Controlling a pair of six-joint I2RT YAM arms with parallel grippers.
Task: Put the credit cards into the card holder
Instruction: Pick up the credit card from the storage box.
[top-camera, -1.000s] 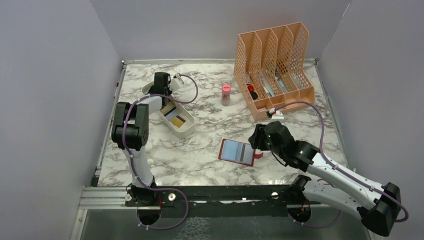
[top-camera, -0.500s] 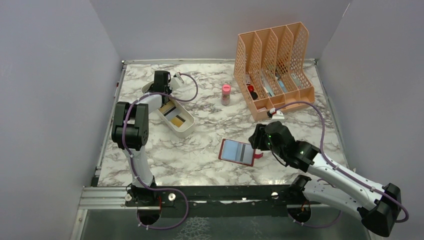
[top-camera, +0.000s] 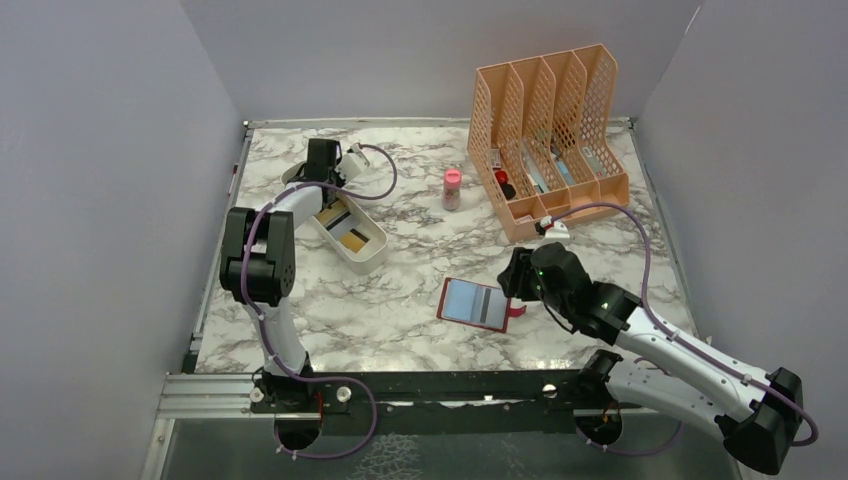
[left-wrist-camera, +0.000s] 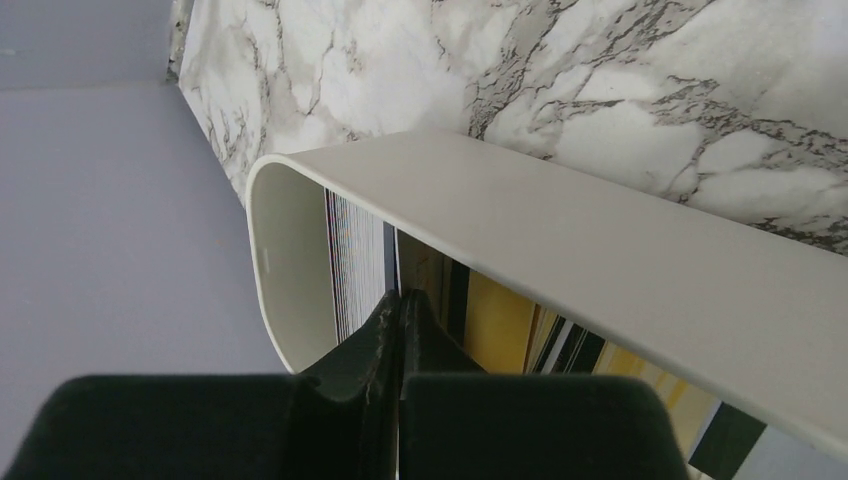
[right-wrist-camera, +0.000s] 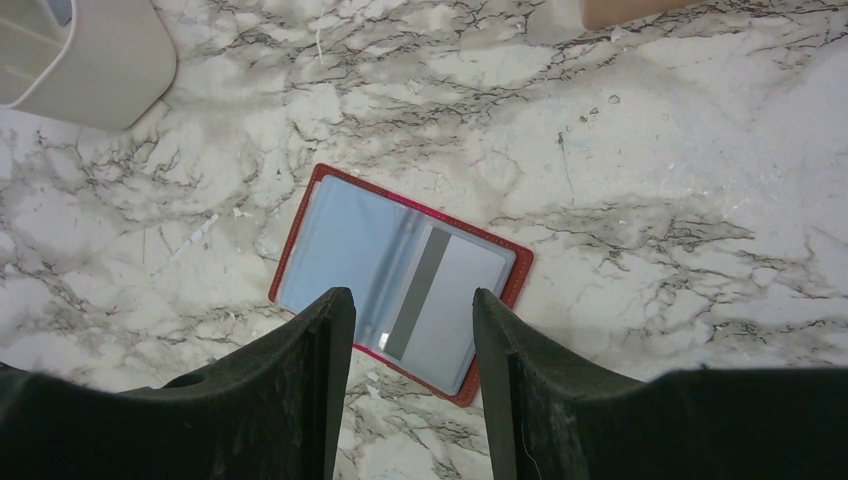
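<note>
A red card holder (top-camera: 477, 304) lies open on the marble, its clear sleeves showing a card with a dark stripe (right-wrist-camera: 400, 270). My right gripper (top-camera: 515, 280) hovers over the holder's right side, open (right-wrist-camera: 412, 300), with nothing between its fingers. A white tray (top-camera: 350, 232) at the left holds several credit cards (left-wrist-camera: 500, 325), yellow and striped. My left gripper (top-camera: 322, 172) is at the tray's far end, its tips (left-wrist-camera: 400, 300) pressed together inside the tray. A striped card (left-wrist-camera: 357, 255) stands on edge, and its edge runs straight into the gap between the tips.
An orange file organiser (top-camera: 548, 130) with small items stands at the back right. A pink-capped bottle (top-camera: 452, 188) stands between tray and organiser. The tray's corner (right-wrist-camera: 90, 60) shows at the top left of the right wrist view. Grey walls enclose the table.
The left arm's elbow has shifted slightly left, with its gripper staying at the tray's far end. The right arm and the card holder look unchanged.
</note>
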